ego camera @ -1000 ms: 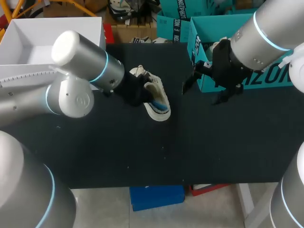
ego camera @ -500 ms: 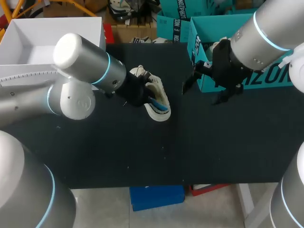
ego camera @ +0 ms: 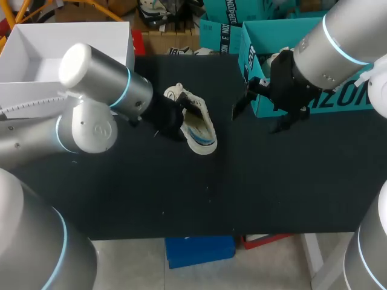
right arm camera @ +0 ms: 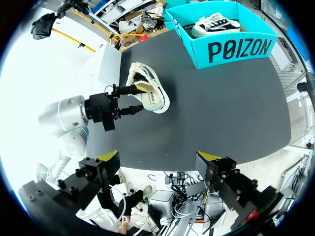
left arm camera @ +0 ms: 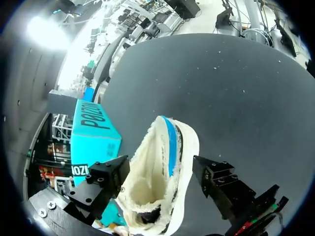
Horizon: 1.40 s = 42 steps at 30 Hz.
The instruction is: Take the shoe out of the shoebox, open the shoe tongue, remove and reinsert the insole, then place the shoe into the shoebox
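Observation:
A cream shoe stands on its sole on the black table, its blue insole showing along the inside. My left gripper is at the shoe's opening. Its fingers stand wide apart on either side of the shoe, open. In the right wrist view one of the left gripper's yellow tips rests at the shoe's collar and the other is beside the sole. My right gripper hangs open and empty in front of the teal shoebox.
The teal shoebox at the back right holds a black-and-white shoe. A white open box stands at the back left, behind my left arm.
My left gripper has opened from shut inside the shoe and drawn back slightly to the left. The shoe has settled a little. My right arm has not moved.

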Each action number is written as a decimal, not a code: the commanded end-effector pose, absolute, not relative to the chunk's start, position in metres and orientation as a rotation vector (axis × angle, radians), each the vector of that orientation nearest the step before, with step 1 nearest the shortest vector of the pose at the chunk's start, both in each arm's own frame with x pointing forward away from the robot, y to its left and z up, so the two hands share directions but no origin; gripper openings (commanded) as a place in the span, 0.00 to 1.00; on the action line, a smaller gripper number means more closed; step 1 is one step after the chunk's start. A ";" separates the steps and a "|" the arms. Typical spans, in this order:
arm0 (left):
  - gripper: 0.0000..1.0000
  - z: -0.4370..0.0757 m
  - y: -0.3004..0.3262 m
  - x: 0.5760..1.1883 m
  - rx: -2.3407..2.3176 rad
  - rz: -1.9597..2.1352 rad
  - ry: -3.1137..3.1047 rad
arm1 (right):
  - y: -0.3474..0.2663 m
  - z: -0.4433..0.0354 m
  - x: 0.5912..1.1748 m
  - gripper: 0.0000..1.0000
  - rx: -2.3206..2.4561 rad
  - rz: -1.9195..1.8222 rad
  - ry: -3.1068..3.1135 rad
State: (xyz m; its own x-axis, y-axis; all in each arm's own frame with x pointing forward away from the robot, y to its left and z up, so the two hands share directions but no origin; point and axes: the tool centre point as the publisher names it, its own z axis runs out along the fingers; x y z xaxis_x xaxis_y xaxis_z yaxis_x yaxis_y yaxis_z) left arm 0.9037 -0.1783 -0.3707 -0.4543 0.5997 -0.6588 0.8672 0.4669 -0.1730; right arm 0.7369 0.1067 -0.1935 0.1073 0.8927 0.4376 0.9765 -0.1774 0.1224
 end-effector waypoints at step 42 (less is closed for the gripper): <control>0.00 -0.337 -0.221 0.847 1.174 -1.026 2.163 | 0.108 -0.194 0.737 1.00 -2.183 -0.625 -1.874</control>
State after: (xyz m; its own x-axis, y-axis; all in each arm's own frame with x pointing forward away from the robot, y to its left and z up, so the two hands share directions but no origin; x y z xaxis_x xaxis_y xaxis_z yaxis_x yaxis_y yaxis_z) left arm 0.8513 -0.2184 -0.3332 -0.5236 0.5092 -0.6830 0.8506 0.3569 -0.3861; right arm 0.7369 0.1067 -0.1936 0.1073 0.8927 0.4376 0.9765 -0.1773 0.1224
